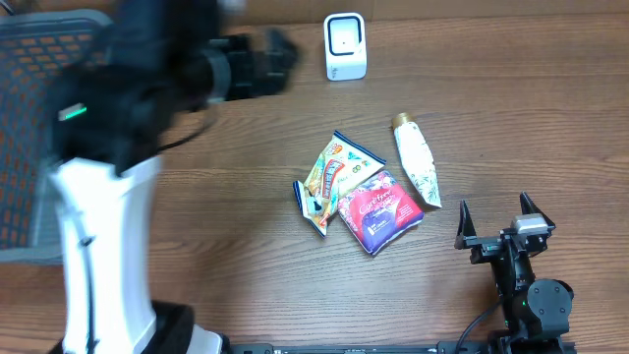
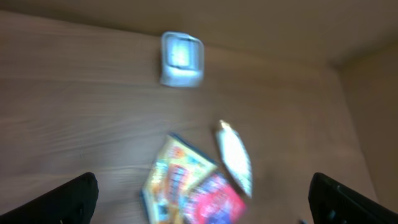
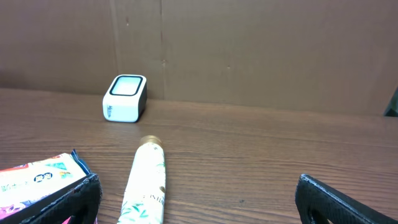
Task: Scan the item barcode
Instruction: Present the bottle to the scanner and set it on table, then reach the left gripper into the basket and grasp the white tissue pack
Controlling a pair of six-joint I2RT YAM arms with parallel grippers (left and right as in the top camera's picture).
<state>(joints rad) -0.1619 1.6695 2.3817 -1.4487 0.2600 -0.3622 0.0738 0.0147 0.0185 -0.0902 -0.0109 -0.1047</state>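
Three items lie together mid-table: a yellow-green snack packet (image 1: 339,165), a red pouch (image 1: 380,208) overlapping it, and a white tube (image 1: 417,162) with a gold cap. The white barcode scanner (image 1: 345,46) stands at the back. My left gripper (image 1: 263,61) is raised at the back left, blurred by motion, left of the scanner. In the left wrist view my left gripper (image 2: 202,193) is open and empty, high over the snack packet (image 2: 177,177) and the scanner (image 2: 181,59). My right gripper (image 1: 493,214) rests open near the front right, with the tube (image 3: 146,186) ahead and to its left.
A grey mesh basket (image 1: 39,118) sits at the table's left edge. A brown cardboard wall (image 3: 249,50) runs behind the scanner (image 3: 125,98). Bare wood shows between the items and the right gripper (image 3: 199,202).
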